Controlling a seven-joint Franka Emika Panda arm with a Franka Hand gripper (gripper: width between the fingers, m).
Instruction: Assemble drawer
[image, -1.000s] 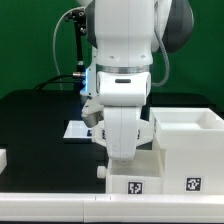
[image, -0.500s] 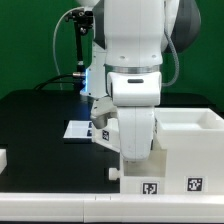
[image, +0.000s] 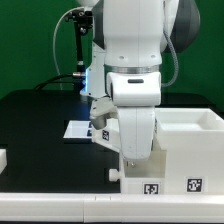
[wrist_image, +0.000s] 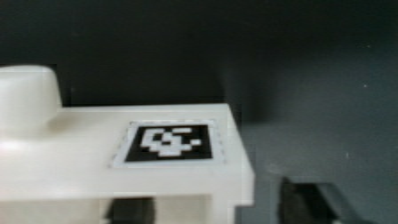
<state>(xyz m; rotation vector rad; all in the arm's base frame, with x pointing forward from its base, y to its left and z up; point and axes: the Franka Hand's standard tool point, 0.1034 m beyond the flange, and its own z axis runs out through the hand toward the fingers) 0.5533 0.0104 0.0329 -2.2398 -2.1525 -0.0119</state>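
Note:
My gripper (image: 138, 160) points down over a white drawer part (image: 140, 180) at the table's front and is opening. The part carries a black-and-white tag (image: 150, 187) and a short round peg (image: 114, 172) on its side toward the exterior view's left. It stands against the open white drawer box (image: 190, 140) on the exterior view's right. In the wrist view the part (wrist_image: 107, 160) fills the lower left, with its tag (wrist_image: 169, 142) and peg (wrist_image: 25, 95). My dark fingertips (wrist_image: 310, 200) show at the edge, either side of the part's wall, with the gripper (wrist_image: 217, 208) centred between them.
The marker board (image: 76, 130) lies on the black table behind the arm. A small white part (image: 3, 157) sits at the exterior view's left edge. A black stand with cables (image: 78, 50) rises at the back. A white strip (image: 60, 205) runs along the table's front.
Since one second ago my gripper and the part have shifted to the exterior view's right, closer to the drawer box. Over the last half second my fingers have been opening.

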